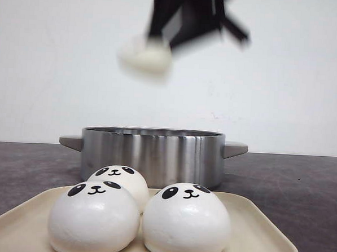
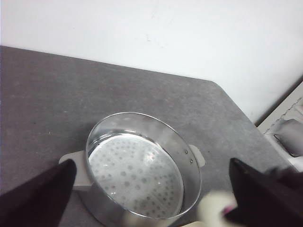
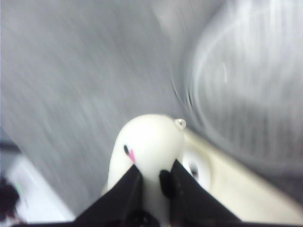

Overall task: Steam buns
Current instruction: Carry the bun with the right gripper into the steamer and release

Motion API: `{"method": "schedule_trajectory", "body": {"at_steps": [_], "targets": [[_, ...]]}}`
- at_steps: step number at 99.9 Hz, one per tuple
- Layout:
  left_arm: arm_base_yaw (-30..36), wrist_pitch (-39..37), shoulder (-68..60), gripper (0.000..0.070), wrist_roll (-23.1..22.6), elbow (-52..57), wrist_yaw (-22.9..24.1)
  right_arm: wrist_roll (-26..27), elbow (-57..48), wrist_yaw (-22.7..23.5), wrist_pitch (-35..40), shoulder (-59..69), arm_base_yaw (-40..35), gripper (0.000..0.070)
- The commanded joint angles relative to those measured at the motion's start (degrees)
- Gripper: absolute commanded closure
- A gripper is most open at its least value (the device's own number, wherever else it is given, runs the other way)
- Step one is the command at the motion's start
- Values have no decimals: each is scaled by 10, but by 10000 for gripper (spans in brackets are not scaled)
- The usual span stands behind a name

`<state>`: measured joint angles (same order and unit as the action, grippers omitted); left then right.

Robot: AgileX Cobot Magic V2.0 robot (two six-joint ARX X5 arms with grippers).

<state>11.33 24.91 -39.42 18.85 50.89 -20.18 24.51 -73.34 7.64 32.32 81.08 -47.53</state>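
- We count three buns [image 1: 135,214] resting on one cream tray [image 1: 259,232] at the near edge of the front view: two in front, side by side and touching, and one behind them. Each shows a black panda face.
- We count one steel pot [image 1: 153,153] just behind the tray on the dark table [image 1: 301,184], with two grey handles. The left wrist view shows a perforated insert [image 2: 135,172] in its bottom.
- We read no brand, label or writing on any item.
- We see a fourth bun [image 3: 149,151] pinched between the fingers of the right gripper [image 3: 154,182], held in the air in front of the pot; it appears blurred in the front view.
- We see the left gripper [image 2: 151,198] spread wide, holding nothing, pointed toward the pot.
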Motion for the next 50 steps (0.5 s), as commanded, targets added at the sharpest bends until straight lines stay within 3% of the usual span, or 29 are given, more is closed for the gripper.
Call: {"method": "schedule_trajectory", "body": {"at_steps": [1, 7, 38, 50], "targets": [[1, -7, -3, 73, -2, 8, -2, -33, -39, -54, -8, 12, 2, 692], [3, -7, -3, 73, -2, 8, -2, -60, -69, -79, -17, 15, 15, 693], [20, -7, -3, 73, -2, 8, 4, -108, -131, -76, -41, 131, 97, 693], [25, -7, -3, 73, -2, 8, 7, -149, -131, -82, -59, 196, 113, 693]]}}
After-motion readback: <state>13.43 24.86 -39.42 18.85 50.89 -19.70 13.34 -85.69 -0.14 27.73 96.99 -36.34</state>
